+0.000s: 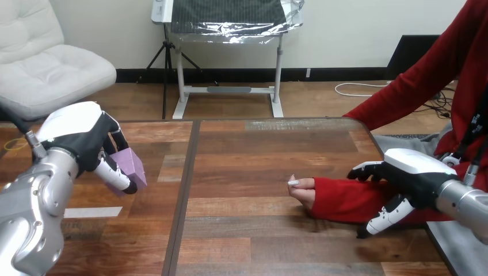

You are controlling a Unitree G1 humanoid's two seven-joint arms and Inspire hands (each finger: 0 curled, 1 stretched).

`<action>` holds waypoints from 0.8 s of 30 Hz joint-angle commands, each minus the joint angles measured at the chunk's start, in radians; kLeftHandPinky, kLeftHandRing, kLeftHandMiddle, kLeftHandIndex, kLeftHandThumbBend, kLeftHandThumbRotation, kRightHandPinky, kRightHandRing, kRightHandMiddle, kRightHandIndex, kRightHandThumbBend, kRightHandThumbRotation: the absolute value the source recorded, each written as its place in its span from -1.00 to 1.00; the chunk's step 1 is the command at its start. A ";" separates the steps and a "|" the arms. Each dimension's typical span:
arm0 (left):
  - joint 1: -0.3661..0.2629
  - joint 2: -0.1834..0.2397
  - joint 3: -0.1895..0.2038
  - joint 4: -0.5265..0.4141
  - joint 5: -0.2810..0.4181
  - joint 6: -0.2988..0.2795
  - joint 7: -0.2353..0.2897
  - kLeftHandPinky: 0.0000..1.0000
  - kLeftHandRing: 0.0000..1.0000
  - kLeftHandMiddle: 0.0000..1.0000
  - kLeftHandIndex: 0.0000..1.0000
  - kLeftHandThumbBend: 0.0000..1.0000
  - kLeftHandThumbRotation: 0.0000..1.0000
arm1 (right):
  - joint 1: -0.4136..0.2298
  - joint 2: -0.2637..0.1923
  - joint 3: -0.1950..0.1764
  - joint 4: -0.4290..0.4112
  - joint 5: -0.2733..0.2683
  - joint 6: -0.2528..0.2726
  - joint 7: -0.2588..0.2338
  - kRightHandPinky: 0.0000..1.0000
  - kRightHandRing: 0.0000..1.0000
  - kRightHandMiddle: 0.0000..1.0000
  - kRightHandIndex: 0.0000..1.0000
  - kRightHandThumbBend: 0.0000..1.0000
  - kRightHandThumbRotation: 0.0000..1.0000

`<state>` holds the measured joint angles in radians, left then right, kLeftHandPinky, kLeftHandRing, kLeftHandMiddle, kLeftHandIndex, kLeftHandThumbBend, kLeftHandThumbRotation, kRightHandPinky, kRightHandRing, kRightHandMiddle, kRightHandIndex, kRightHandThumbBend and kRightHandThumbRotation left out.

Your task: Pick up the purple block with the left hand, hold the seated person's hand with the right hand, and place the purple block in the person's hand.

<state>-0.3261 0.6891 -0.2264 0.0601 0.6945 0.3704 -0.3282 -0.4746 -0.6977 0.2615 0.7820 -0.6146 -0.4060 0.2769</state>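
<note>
A small, pale purple block [133, 164] with flat faces is being gripped by the robot's left hand [86, 135] over the left part of the brown wooden table [247, 241]. The black-and-white fingers [115, 175] of that hand are being kept curled round the block's near side, with the block's far faces being left exposed toward the table's middle.

At the right of the table, the person's forearm in its red sleeve [345, 198] is being laid flat across the wood, and the person's hand [302, 191] is being rested on the surface near the centre, loosely curled and holding nothing. The right hand [411, 172] is being held open over the sleeved forearm: its fingers [365, 170] are being spread over the far side of the sleeve, while its thumb [387, 217] is being kept low on the near side.

The purple block and the person's hand are being kept well apart, with bare table between them.
</note>
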 commanded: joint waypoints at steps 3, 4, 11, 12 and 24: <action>-0.031 0.004 0.034 -0.059 -0.005 -0.013 0.006 -0.09 -0.07 0.00 -0.06 0.62 -1.00 | -0.103 0.032 0.030 0.040 -0.026 -0.008 -0.076 0.40 0.59 0.63 0.63 1.00 -0.47; -0.030 0.004 0.035 -0.060 -0.006 -0.014 0.006 -0.09 -0.07 -0.01 -0.06 0.62 -1.00 | -0.105 0.032 0.034 0.044 -0.029 -0.010 -0.082 0.38 0.57 0.62 0.62 1.00 -0.47; -0.029 0.004 0.036 -0.067 -0.003 -0.010 0.001 -0.07 -0.04 0.01 -0.07 0.62 -1.00 | -0.127 0.044 0.067 0.092 -0.053 -0.013 -0.115 0.32 0.52 0.57 0.58 1.00 -0.50; -0.028 0.005 0.035 -0.069 -0.002 -0.010 0.001 -0.07 -0.03 0.01 -0.07 0.62 -1.00 | -0.128 0.045 0.069 0.097 -0.053 -0.015 -0.119 0.31 0.50 0.56 0.57 1.00 -0.51; -0.025 0.005 0.037 -0.077 -0.002 -0.009 -0.002 -0.08 -0.06 -0.01 -0.06 0.61 -1.00 | -0.155 0.067 0.095 0.155 -0.057 -0.007 -0.136 0.23 0.44 0.50 0.50 1.00 -0.52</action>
<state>-0.3220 0.6890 -0.2206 0.0303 0.6910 0.3677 -0.3377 -0.5372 -0.6583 0.3460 0.9103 -0.6666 -0.4119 0.1687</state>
